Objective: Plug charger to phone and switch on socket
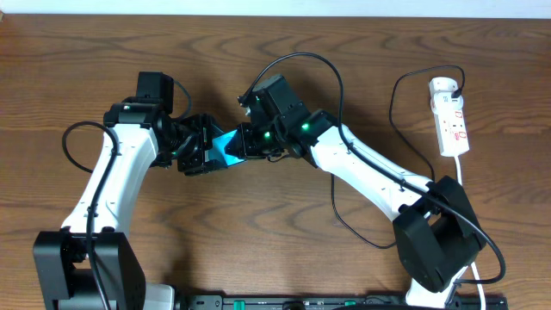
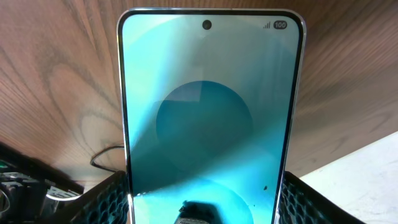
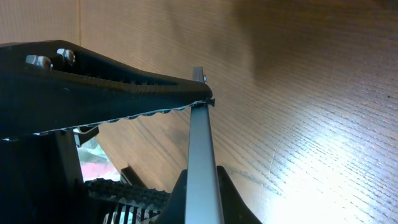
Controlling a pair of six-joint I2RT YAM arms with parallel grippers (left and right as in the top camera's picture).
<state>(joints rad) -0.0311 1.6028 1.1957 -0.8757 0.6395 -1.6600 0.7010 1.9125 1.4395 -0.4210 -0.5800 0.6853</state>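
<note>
The phone [image 1: 228, 148], with a bright cyan screen, is held above the table between both grippers. My left gripper [image 1: 205, 151] is shut on its two long sides; in the left wrist view the screen [image 2: 205, 112] fills the frame between the jaws [image 2: 205, 193]. My right gripper [image 1: 252, 140] meets it from the right. In the right wrist view its fingertips [image 3: 202, 196] press both sides of the phone's thin grey edge [image 3: 200, 143]. The white socket strip [image 1: 450, 116] lies at the far right. The charger's black cable [image 1: 394, 103] leaves it; its plug tip is hidden.
Another black cable [image 1: 337, 129] loops over the right arm and down across the table. The right arm's base [image 1: 435, 241] stands at front right, the left arm's base [image 1: 86, 267] at front left. The table's far edge [image 1: 275, 15] runs along the top.
</note>
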